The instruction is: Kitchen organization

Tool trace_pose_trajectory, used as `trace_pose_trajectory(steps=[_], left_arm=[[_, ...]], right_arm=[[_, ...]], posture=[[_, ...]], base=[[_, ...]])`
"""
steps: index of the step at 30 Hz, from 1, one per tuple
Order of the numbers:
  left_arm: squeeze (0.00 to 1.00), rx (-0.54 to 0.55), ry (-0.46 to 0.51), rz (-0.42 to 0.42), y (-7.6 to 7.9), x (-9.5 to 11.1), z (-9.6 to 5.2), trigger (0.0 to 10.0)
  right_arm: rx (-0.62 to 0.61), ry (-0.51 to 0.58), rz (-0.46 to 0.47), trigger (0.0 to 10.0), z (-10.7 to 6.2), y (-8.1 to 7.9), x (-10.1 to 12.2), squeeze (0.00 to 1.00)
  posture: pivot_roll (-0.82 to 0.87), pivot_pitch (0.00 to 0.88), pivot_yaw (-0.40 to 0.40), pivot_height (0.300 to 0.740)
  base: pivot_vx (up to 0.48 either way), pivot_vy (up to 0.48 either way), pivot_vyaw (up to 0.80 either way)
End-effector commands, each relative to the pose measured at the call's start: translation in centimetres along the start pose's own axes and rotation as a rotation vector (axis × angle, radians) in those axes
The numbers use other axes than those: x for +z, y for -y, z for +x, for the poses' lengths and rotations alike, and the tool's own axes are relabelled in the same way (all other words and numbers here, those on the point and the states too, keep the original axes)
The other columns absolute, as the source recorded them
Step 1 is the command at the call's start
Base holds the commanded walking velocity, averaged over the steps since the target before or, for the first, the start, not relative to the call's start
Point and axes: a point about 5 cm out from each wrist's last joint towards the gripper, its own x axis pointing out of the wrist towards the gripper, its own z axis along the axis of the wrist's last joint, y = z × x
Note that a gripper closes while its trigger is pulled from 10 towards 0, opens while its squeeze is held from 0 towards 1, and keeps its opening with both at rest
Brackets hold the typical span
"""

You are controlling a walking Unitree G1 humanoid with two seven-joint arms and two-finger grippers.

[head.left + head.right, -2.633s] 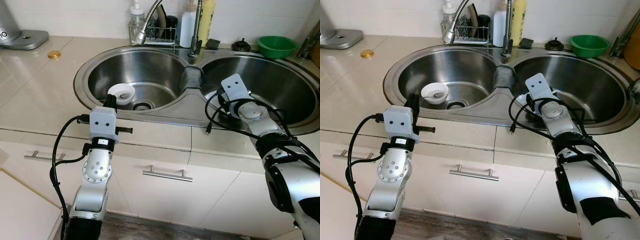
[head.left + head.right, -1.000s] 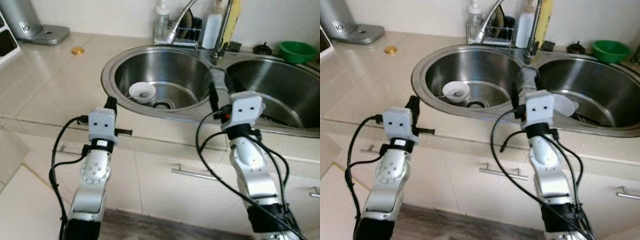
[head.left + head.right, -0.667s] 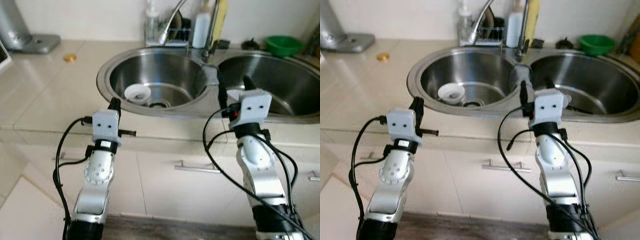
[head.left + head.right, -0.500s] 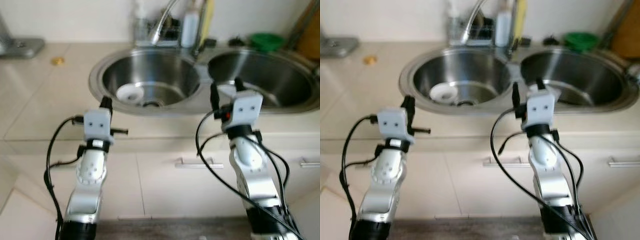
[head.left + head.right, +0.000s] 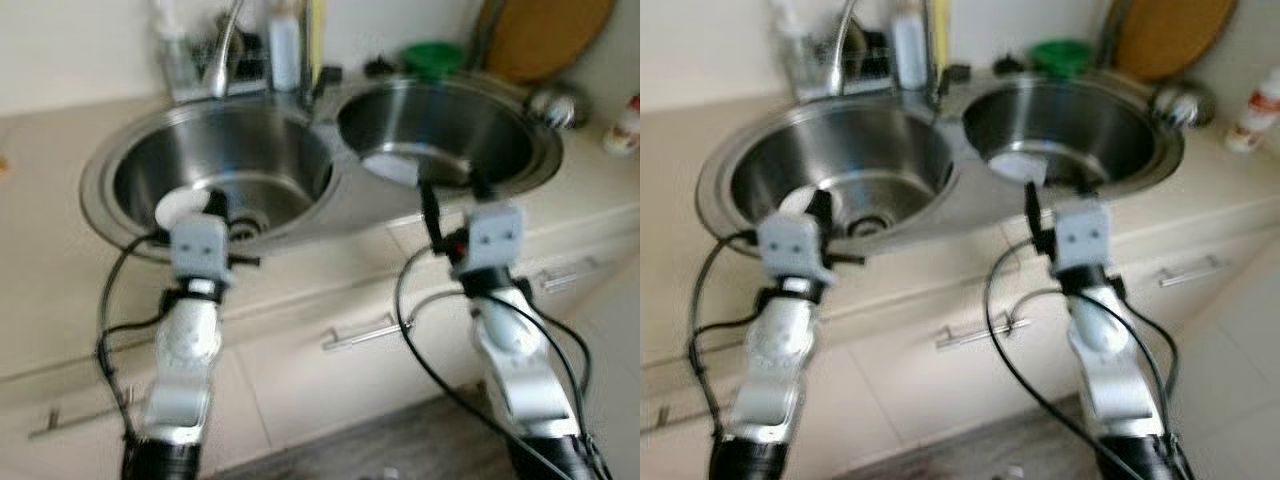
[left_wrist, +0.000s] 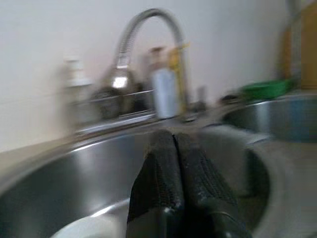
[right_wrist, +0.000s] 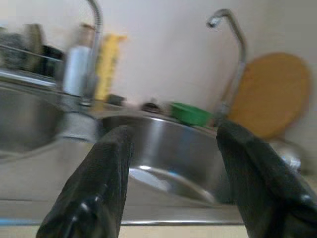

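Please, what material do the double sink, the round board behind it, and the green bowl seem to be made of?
Double sink: looks like stainless steel, brushed, with grey sheen and soft reflections. Round board: probably wood or bamboo, with a matt tan-orange face; the blur hides any grain. Green bowl: likely plastic, with a uniform bright green colour, but I cannot be sure.

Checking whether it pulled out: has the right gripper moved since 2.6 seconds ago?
Yes. The right gripper, then down inside the right basin, is now back over the sink's front rim, open and holding nothing.

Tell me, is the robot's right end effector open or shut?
Open. In the wrist view the right end effector has its two black fingers wide apart, holding nothing.
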Motion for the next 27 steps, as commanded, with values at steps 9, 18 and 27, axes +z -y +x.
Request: trace_pose_trajectory(steps=[9, 18, 27], left_arm=[[0.0, 0.004, 0.009, 0.027, -0.6, 0.07, -0.06, 10.0], [0.0, -0.001, 0.014, 0.026, -0.55, 0.12, -0.09, 10.0], [0.0, -0.004, 0.016, 0.021, -0.47, 0.09, -0.08, 10.0]], right_arm=[[0.0, 0.022, 0.001, 10.0, 0.1, -0.63, 0.43, 0.0], [-0.011, 0.019, -0.003, 10.0, 0.13, -0.54, 0.32, 0.0], [-0.021, 0.019, -0.007, 10.0, 0.17, -0.43, 0.27, 0.0]], posture=[[0.01, 0.025, 0.009, 0.74], [0.01, 0.026, 0.007, 0.74], [0.01, 0.025, 0.008, 0.74]], base=[[0.0, -0.069, -0.8], [0.0, -0.45, -0.8], [0.0, -0.48, -0.8]])
